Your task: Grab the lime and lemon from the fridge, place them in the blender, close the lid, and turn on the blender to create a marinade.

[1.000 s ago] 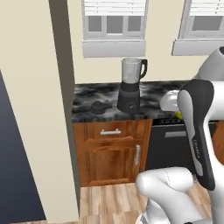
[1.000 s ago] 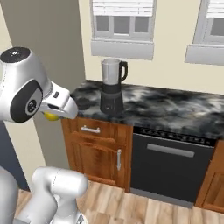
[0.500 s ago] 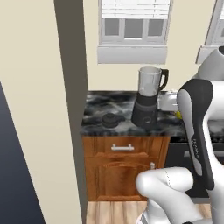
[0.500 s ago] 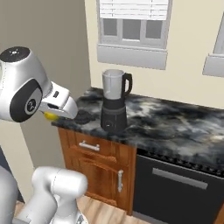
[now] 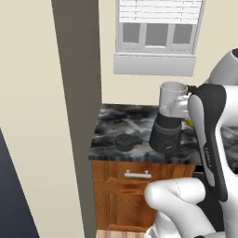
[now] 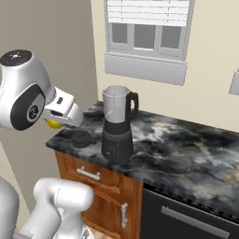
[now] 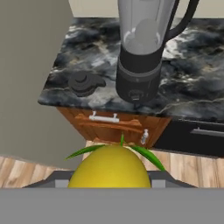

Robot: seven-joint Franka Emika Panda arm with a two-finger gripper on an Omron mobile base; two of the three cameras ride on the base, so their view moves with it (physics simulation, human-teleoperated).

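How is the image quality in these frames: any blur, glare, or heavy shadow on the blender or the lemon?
Hand view: lemon sharp and evenly lit, its lower part hidden by the gripper; blender jar clear, no strong glare. Left base view: soft, slightly blurred render; the arm overlaps the blender. Right base view: even light, faint shadow by the lid on the counter.

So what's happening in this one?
The robot arm is carrying the lemon in its gripper, held off the front corner of the dark marble counter. The blender stands near that corner with its jar open. Its lid lies on the counter beside it. The lemon is not yet in the jar.
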